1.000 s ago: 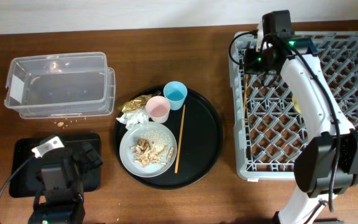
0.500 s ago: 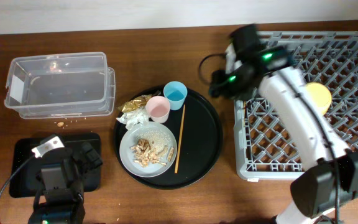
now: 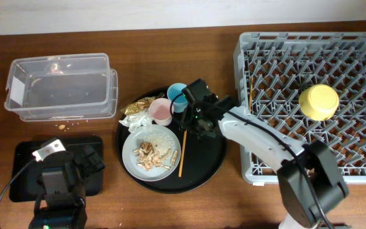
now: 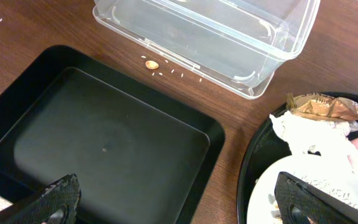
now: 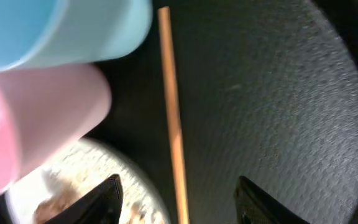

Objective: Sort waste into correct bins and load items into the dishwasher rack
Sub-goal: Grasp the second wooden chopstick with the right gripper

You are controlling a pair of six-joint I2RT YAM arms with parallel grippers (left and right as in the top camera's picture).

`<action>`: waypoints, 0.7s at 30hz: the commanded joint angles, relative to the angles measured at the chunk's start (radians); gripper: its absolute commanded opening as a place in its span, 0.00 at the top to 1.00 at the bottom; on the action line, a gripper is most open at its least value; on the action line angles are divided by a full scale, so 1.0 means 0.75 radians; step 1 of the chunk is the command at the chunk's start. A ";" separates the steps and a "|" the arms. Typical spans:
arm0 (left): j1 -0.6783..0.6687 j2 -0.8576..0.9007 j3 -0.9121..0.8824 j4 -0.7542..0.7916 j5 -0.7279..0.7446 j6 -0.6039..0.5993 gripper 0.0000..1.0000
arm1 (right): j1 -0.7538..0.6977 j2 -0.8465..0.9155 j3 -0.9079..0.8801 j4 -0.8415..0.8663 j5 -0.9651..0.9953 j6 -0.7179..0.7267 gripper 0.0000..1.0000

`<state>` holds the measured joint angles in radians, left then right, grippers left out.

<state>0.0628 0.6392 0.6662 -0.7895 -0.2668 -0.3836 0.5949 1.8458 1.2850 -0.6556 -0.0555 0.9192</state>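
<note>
My right gripper (image 3: 192, 124) is open and empty, low over the round black tray (image 3: 211, 149), its fingers (image 5: 179, 199) either side of a wooden chopstick (image 5: 173, 124) that lies there (image 3: 183, 145). The pink cup (image 3: 161, 111) and light-blue cup (image 3: 178, 95) stand just left of it. The grey plate (image 3: 132, 145) holds food scraps (image 3: 152, 154). Tissue (image 3: 138, 121) and a gold wrapper (image 3: 135, 106) lie beside it. The grey rack (image 3: 361, 166) holds a yellow bowl (image 3: 318, 102) and another chopstick (image 3: 251, 92). My left gripper (image 4: 185, 202) is open and empty over the black rectangular tray (image 4: 104, 137).
The clear tub (image 3: 59, 86) stands at the back left, with crumbs on the table in front of it (image 4: 150, 64). In the left wrist view the tissue (image 4: 312, 134), wrapper (image 4: 325, 107) and plate (image 4: 316, 193) show at the right.
My right arm has swung left from the rack's back-left corner down to the round tray, over the chopstick. The left arm has not moved.
</note>
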 commanded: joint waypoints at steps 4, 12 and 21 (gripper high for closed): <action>-0.005 -0.008 0.018 0.003 -0.014 -0.007 0.01 | 0.040 0.105 -0.012 0.038 0.145 0.129 0.46; -0.005 -0.008 0.018 0.003 -0.014 -0.007 0.01 | 0.089 0.124 -0.013 0.063 0.155 0.128 0.46; -0.005 -0.008 0.018 0.003 -0.014 -0.007 0.01 | 0.088 0.156 -0.046 0.095 0.171 0.128 0.46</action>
<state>0.0628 0.6392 0.6662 -0.7891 -0.2668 -0.3836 0.6556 1.9350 1.2583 -0.5934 0.0456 0.9993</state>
